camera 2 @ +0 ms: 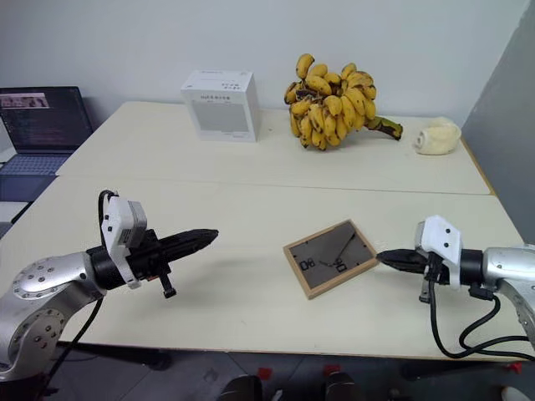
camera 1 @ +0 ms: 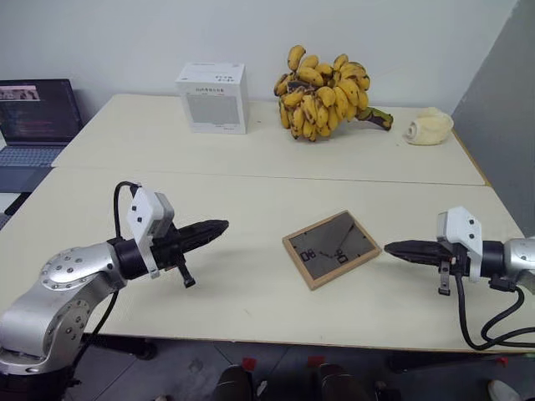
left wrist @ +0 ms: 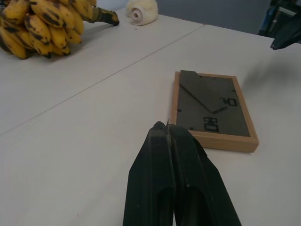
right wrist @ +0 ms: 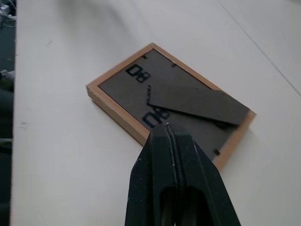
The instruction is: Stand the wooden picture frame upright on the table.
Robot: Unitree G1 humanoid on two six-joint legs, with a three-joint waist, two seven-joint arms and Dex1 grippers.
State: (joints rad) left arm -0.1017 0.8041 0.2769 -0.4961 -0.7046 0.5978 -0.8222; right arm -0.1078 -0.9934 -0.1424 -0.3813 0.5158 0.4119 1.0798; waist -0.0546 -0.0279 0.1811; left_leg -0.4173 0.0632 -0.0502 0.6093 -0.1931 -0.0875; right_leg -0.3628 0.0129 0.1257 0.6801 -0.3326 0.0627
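The wooden picture frame (camera 1: 332,248) lies flat on the cream table (camera 1: 251,192), face down, its dark back panel and folded stand (right wrist: 195,101) facing up. My left gripper (camera 1: 219,227) hovers to the frame's left, shut and empty, pointing toward it across a gap. On the frame's right, my right gripper (camera 1: 393,248) is shut with nothing held, its tip close to the frame's right corner and above the table. The left wrist view shows the frame (left wrist: 214,110) just past my closed fingertips (left wrist: 162,129).
A white box (camera 1: 213,98), a big bunch of bananas (camera 1: 326,92) and a pale roll-like object (camera 1: 429,127) stand along the table's far side. A laptop (camera 1: 33,121) sits on a lower surface at the far left. A seam (camera 1: 251,175) crosses the tabletop.
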